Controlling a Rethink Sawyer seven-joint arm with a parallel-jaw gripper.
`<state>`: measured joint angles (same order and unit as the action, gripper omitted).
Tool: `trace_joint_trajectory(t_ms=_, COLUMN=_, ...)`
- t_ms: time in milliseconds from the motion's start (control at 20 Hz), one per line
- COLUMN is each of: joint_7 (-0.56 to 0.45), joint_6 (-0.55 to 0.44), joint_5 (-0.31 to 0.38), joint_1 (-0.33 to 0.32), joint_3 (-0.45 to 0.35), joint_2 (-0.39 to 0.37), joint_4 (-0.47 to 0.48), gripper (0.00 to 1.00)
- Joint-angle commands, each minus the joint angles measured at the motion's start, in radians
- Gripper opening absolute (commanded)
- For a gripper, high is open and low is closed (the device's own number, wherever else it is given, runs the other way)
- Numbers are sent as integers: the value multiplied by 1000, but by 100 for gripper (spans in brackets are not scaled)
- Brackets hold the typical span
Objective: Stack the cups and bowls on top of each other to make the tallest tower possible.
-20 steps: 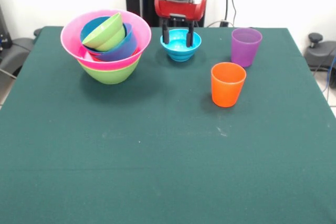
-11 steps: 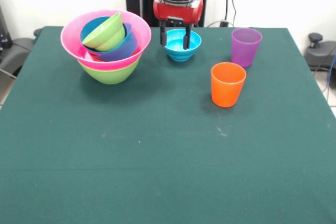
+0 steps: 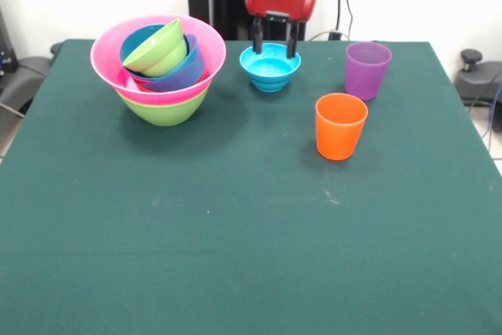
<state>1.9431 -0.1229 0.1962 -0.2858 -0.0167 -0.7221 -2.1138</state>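
The black-fingered end effector (image 3: 274,45) under the red wrist hangs over the small glossy cyan plastic bowl (image 3: 269,67), its two fingers parted and holding nothing; both tips are in front of its far rim, though whether they touch it cannot be told. The bowl rests on the desk (image 3: 235,217), between the tower (image 3: 158,64) and the translucent purple plastic tumbler (image 3: 367,70).

The likely trouble is a poor bite. A thin, slick rim pinched off-centre could tilt the bowl or let it slide out in transit. The tower is a risk too (its top lime green bowl (image 3: 155,47) already lies tipped on its side inside the blue ones, within the huge pink bowl), so anything dropped in there may settle crooked. The translucent orange plastic tumbler (image 3: 340,125) stands nearer the camera, well clear.

The desk wears dark green cloth. Behind it are a white wall, hanging cables and dark gear at both edges.
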Motion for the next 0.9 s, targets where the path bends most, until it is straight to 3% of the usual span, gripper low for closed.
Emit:
trace_joint_trajectory(t_ms=50, joint_7=204, joint_6=23, joint_5=-56, joint_1=64, joint_3=-15, joint_2=-14, joint_4=-67, gripper=100)
trace_joint_trajectory(t_ms=350, joint_7=220, joint_6=77, joint_5=-59, joint_1=75, joint_3=-16, joint_2=43, joint_4=-52, gripper=100)
trace_joint_trajectory(t_ms=700, joint_7=239, joint_6=171, joint_5=-49, joint_1=85, joint_3=-15, joint_2=169, joint_4=14, gripper=100)
trace_joint_trajectory(t_ms=900, joint_7=242, joint_6=189, joint_5=-49, joint_1=95, joint_3=-2, joint_2=182, joint_4=27, gripper=100)
